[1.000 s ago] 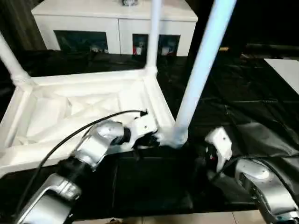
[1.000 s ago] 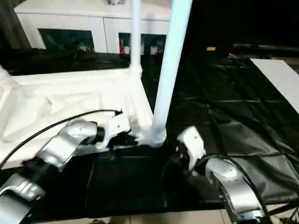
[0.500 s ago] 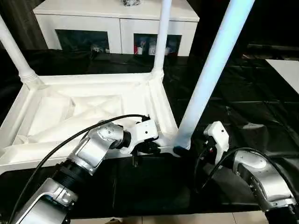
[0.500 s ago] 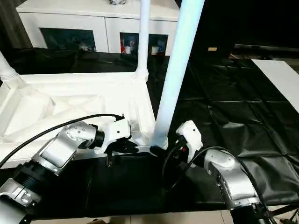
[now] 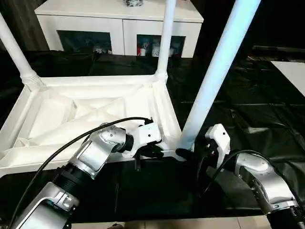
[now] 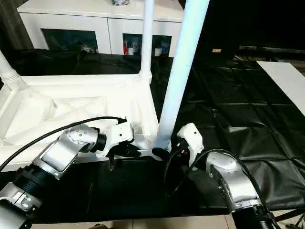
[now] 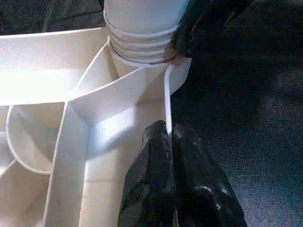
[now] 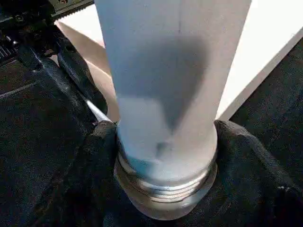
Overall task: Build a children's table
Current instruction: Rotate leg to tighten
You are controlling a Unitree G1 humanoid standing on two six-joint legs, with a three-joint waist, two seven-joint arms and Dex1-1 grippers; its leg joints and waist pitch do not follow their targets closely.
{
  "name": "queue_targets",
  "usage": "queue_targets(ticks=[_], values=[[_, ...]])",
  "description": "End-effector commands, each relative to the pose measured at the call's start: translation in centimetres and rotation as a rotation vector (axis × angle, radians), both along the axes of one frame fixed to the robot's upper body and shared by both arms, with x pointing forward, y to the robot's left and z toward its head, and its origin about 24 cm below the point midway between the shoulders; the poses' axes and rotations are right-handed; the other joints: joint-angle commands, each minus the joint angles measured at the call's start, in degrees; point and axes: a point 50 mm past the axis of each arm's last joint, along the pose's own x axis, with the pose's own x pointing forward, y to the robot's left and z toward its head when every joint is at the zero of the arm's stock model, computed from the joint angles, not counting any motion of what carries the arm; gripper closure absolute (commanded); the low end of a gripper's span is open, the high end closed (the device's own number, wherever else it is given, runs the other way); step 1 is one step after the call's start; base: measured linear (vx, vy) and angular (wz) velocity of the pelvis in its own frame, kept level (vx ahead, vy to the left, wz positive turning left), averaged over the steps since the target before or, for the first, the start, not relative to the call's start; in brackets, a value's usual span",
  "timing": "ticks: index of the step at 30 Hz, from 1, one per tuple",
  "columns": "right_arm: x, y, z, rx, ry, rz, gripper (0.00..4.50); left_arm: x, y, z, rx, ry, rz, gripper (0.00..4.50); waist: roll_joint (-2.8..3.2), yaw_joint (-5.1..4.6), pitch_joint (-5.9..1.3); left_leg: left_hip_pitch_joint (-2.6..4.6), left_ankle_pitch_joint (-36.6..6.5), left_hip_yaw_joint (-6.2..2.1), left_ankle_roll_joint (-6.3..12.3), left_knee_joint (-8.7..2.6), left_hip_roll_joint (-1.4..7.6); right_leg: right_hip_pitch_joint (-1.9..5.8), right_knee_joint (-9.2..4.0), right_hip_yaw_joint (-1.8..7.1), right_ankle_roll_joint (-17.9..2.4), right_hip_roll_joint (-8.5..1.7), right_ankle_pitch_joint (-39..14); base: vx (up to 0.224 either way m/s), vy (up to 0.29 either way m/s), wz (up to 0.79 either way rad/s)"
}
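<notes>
The work surface is a floor covered in crinkled black plastic sheeting [image 5: 248,95], with a white cabinet with dark glass doors [image 5: 119,26] standing at the far side.

The white plastic rectangular tabletop [image 5: 86,112] lies upside down on the sheeting at the left and centre of the scene, ribbed underside facing up and raised rim on all sides. Three long white tapered tube legs stand in its corner sockets:

- the far-left leg [image 5: 14,52], leaning left;
- the far-right leg [image 5: 164,38], upright;
- the near-right leg [image 5: 217,71], closest to the robot and leaning right as it rises.

The left gripper [image 5: 151,151] reaches in from the near left and sits at the near rim of the tabletop, just left of the near-right corner socket. Its two black fingers [image 7: 161,189] are pressed together with the thin upright rim wall [image 7: 167,109] pinched between them (the left wrist view shows the wall running into the seam between the pads).

The right gripper [image 8: 163,179] approaches from the near right at the base of the near-right leg. Its fingers [image 8: 97,156] stand apart, one on each side of the leg, just above the threaded collar [image 8: 163,187] where the leg enters the socket. Both fingers lie against the tube; how firmly they clamp it cannot be told.
</notes>
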Motion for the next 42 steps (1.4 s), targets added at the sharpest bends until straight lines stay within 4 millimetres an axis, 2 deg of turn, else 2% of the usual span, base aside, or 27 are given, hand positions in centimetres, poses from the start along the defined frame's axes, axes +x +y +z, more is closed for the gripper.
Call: queue_targets(ticks=[1,9,13,15,17,18,20,21,22,23,25,26,27,28,30,31,32,33,36,37,38,39,42], values=[[0.3,-0.1,0.1,-0.011,-0.011,0.003,1.70,-0.3,-0.4,0.0,0.022,0.003,-0.038,4.50,-0.21,0.07,-3.36,1.88,-9.77,-3.03,3.16,-4.69,6.51,1.56,-2.88,1.90,-15.75,-4.38,-2.48,0.000,0.000,0.00],[0.1,-0.1,-0.2,-0.016,-0.002,0.009,1.83,-0.3,-0.2,-0.2,0.031,0.014,-0.035,4.50,-0.25,0.00,-3.43,1.89,-9.40,-3.02,3.41,-4.62,6.49,1.63,-2.79,1.87,-15.91,-4.33,-1.92,0.000,0.000,0.00],[0.8,0.3,-0.7,-0.024,-0.033,-0.110,1.83,0.5,-0.5,-0.5,0.020,0.008,0.047,4.50,-0.27,-0.14,-3.32,1.92,-10.25,-2.94,3.00,-4.69,6.46,1.44,-2.90,1.90,-15.98,-4.31,-2.85,0.000,0.000,0.00],[1.6,0.6,-0.8,-0.012,-0.066,-0.246,1.84,1.6,-1.1,-0.6,-0.005,-0.018,0.145,4.50,-0.28,-0.54,-3.14,2.02,-13.75,-2.97,0.76,-4.97,6.16,0.95,-3.54,1.91,-15.29,-4.17,-8.14,0.000,0.000,0.00],[2.0,0.9,-0.9,0.001,-0.076,-0.315,1.84,2.2,-1.5,-0.6,-0.019,-0.034,0.193,4.50,-0.40,-0.73,-3.06,2.09,-16.89,-3.23,-1.02,-5.15,6.17,0.95,-4.00,1.93,-13.91,-4.35,-13.13,0.000,0.000,0.00],[2.3,1.1,-1.0,0.014,-0.076,-0.384,1.84,2.7,-1.9,-0.6,-0.034,-0.049,0.239,4.50,-0.16,-0.73,-3.04,2.24,-18.06,-3.34,-1.51,-5.17,6.25,0.80,-4.12,2.00,-13.46,-4.42,-14.35,0.000,0.000,0.00],[3.2,1.9,-1.2,0.064,-0.060,-0.567,1.84,3.9,-3.2,-0.3,-0.071,-0.076,0.351,4.50,-0.23,-0.91,-3.37,2.48,-19.08,-3.41,-2.91,-5.26,6.14,0.30,-4.22,2.03,-12.51,-4.20,-14.20,0.000,0.000,0.00],[3.5,2.3,-1.3,0.079,-0.044,-0.630,1.84,4.3,-3.8,-0.2,-0.082,-0.073,0.388,4.50,0.23,-0.98,-3.34,2.21,-18.67,-3.54,-3.01,-5.34,6.04,0.41,-4.07,2.07,-12.37,-4.21,-13.44,0.000,0.000,0.00],[3.8,2.8,-1.3,0.086,-0.040,-0.678,1.85,4.6,-4.2,-0.2,-0.083,-0.079,0.418,4.50,0.04,-1.07,-3.49,2.39,-18.76,-3.42,-3.44,-5.37,6.02,0.26,-4.09,1.98,-12.40,-4.05,-12.33,0.000,0.000,0.00],[4.1,3.2,-1.2,0.096,-0.039,-0.716,1.85,4.9,-4.5,-0.1,-0.084,-0.099,0.449,4.50,-0.02,-1.03,-3.50,2.05,-17.51,-3.44,-3.05,-5.41,6.00,0.65,-3.95,1.97,-12.36,-4.18,-10.61,0.000,0.000,0.00],[4.8,4.4,-1.3,0.105,-0.027,-0.777,1.85,5.4,-5.1,-0.1,-0.089,-0.127,0.508,4.50,0.61,-1.00,-3.63,2.07,-15.86,-3.38,-2.50,-5.33,5.97,0.71,-3.80,1.95,-12.69,-4.13,-7.30,0.000,0.000,0.00],[4.8,4.5,-1.3,0.106,-0.026,-0.782,1.85,5.4,-5.1,-0.1,-0.090,-0.130,0.513,4.50,0.42,-1.19,-3.67,2.00,-15.33,-3.24,-2.23,-5.26,5.89,0.70,-3.74,1.94,-12.96,-4.04,-6.20,0.000,0.000,0.00],[5.3,5.7,-1.4,0.110,-0.016,-0.813,1.85,5.8,-5.5,-0.1,-0.099,-0.157,0.567,4.50,0.36,-1.11,-3.86,1.79,-12.44,-3.09,-0.92,-4.92,5.69,1.02,-3.49,1.93,-13.66,-4.19,-2.60,0.000,0.000,0.00],[5.6,6.4,-1.3,0.097,-0.024,-0.817,1.85,5.9,-5.6,-0.2,-0.102,-0.172,0.586,4.50,0.40,-1.18,-3.92,1.60,-11.42,-3.10,-0.36,-4.87,5.64,1.37,-3.35,1.94,-13.90,-4.21,-1.23,0.000,0.000,0.00],[5.7,7.4,-1.1,0.124,-0.026,-0.790,1.85,6.1,-5.8,-0.2,-0.105,-0.182,0.598,4.50,0.47,-0.74,-4.00,1.74,-8.18,-2.97,1.95,-4.56,5.77,1.58,-3.09,1.81,-14.55,-4.35,2.21,0.000,0.000,0.00],[5.7,8.0,-0.9,0.173,-0.020,-0.750,1.85,6.1,-5.9,-0.3,-0.108,-0.181,0.595,4.50,0.37,-0.77,-3.99,1.66,-8.11,-2.87,2.71,-4.49,5.73,1.63,-3.08,1.81,-14.65,-4.30,2.61,0.000,0.000,0.00],[5.7,8.0,-0.7,0.187,-0.032,-0.749,1.85,6.0,-6.0,-0.3,-0.108,-0.185,0.582,4.50,0.41,-0.61,-3.98,1.63,-7.92,-2.96,3.13,-4.48,5.88,1.75,-3.04,1.81,-14.66,-4.47,2.79,0.000,0.000,0.00],[5.6,8.0,-0.6,0.191,-0.030,-0.750,1.15,6.0,-6.0,-0.3,-0.108,-0.185,0.580,4.50,0.42,-0.54,-3.97,1.71,-7.52,-2.93,3.76,-4.49,6.03,1.72,-2.94,1.77,-14.83,-4.44,2.91,0.000,0.000,0.00],[5.5,7.3,-0.2,0.186,-0.048,-0.753,1.08,5.8,-5.9,-0.3,-0.115,-0.191,0.524,4.50,0.52,-0.59,-3.62,1.66,-10.58,-3.05,4.12,-4.91,6.23,1.54,-3.41,1.79,-14.23,-4.31,-1.47,0.000,0.000,0.00],[5.4,7.1,-0.1,0.178,-0.058,-0.749,0.94,5.7,-5.8,-0.3,-0.113,-0.192,0.508,4.50,0.35,-1.19,-3.60,1.14,-11.83,-3.48,3.58,-5.23,6.28,1.94,-3.37,1.72,-13.68,-4.45,-3.48,0.000,0.000,0.00],[5.2,6.6,0.2,0.173,-0.080,-0.760,0.79,5.6,-5.7,-0.4,-0.111,-0.198,0.480,4.50,0.25,-1.42,-3.61,1.01,-12.21,-3.59,3.27,-5.34,6.31,2.05,-3.43,1.65,-13.36,-4.43,-4.51,0.000,0.000,0.00],[5.1,6.1,0.5,0.163,-0.100,-0.761,0.72,5.5,-5.5,-0.5,-0.110,-0.197,0.465,4.50,0.35,-1.36,-3.61,1.63,-12.83,-3.33,2.78,-5.23,6.34,1.41,-3.64,1.75,-13.16,-4.28,-5.36,0.000,0.000,0.00],[4.2,4.1,1.1,0.137,-0.148,-0.765,0.49,5.1,-4.6,-0.8,-0.093,-0.194,0.403,4.50,0.27,-0.87,-3.48,1.62,-11.67,-3.21,2.98,-5.15,6.42,1.52,-3.57,1.94,-12.88,-4.33,-4.04,0.000,0.000,0.00]])
